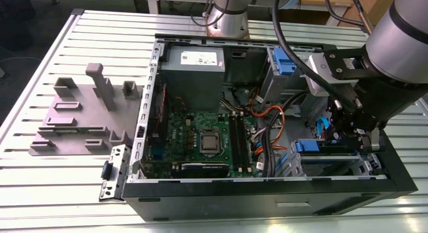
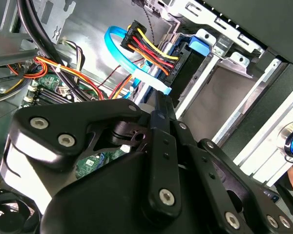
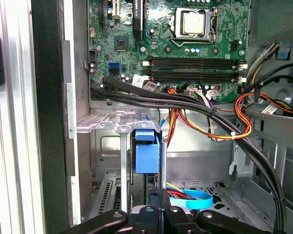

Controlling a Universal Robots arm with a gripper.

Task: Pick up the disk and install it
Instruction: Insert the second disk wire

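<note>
While your gripper [image 1: 358,138] hangs inside the case [image 1: 267,193], it is clenched shut on nothing; the disk [image 3: 147,152] sits upright in the bay [image 3: 110,127] near the fingertips.

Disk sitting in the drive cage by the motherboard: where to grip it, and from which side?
Likely by the blue bracket end of the disk, the part standing proud of the drive cage. Come in from the case's open side and pinch across the bracket's thin width. The cage's metal walls cover its broad faces, and the blue data cable lies close by.
</note>
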